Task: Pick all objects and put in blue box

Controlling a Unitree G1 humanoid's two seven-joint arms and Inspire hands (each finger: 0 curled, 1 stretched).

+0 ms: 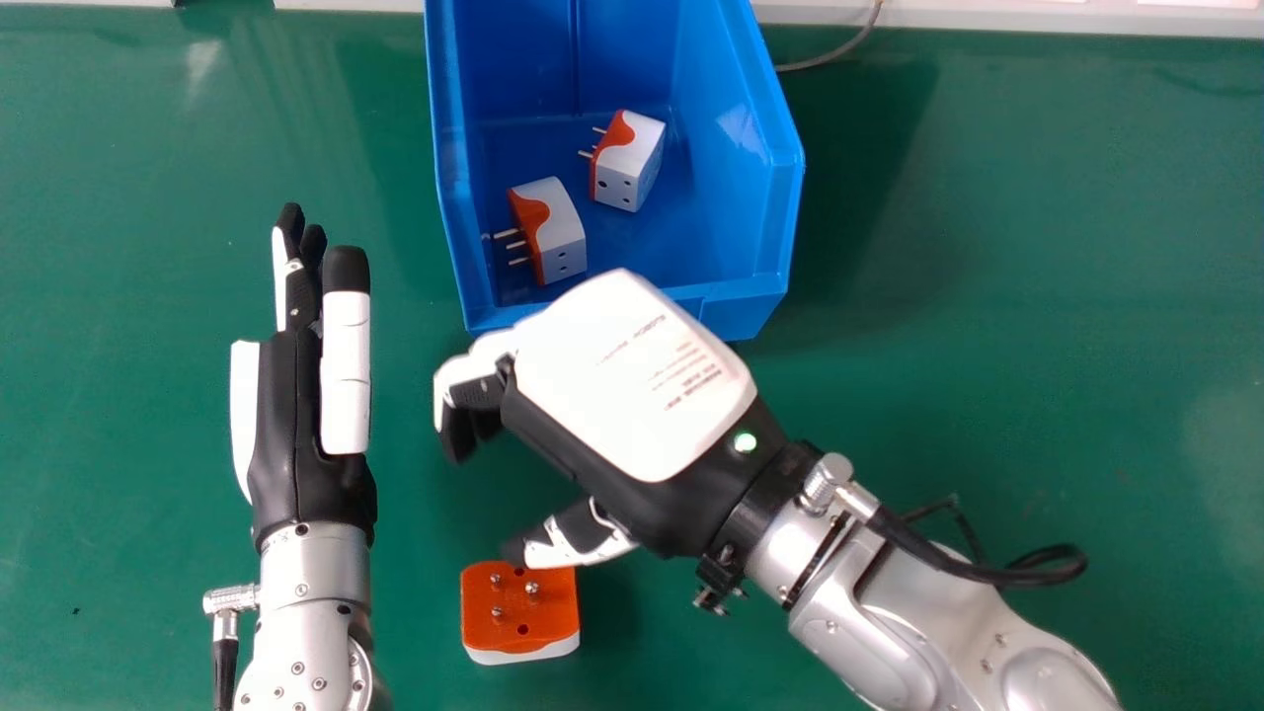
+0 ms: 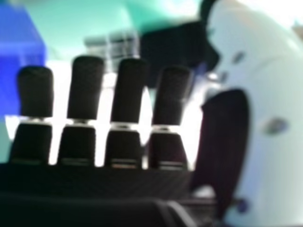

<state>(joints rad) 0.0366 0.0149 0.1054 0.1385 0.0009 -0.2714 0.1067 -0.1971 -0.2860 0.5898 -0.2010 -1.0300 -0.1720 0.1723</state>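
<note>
The green counter (image 1: pixel 987 375) spreads across the whole scene. On it, at the far middle, sits the blue box (image 1: pixel 765 237), open at the top, with its lower wall at the near side. The silver right forearm (image 1: pixel 948 632) comes in from the near right, a black cable looping beside its wrist.

The right hand (image 1: pixel 632 375) is above the counter, at the near side of the box, its white back up and its fingers pointing left. The fingers bend loosely downward, and the thumb stands well apart from them, on the near side. The left hand (image 1: pixel 296 425) is at the left, turned on edge, its fingers straight and pointing to the far side.

The loose orange-and-white plug adapter (image 1: pixel 520 612) lies on the counter at the near middle, between the two forearms, orange face and prongs up. The right thumb tip overlaps its far edge in the head view; whether they touch, I cannot tell.

Two like adapters lie inside the box, both with prongs to the left: one in the near left part (image 1: pixel 561 232), the other farther and more to the right (image 1: pixel 632 163). A thin grey cable (image 1: pixel 834 54) runs at the far side, right of the box.
</note>
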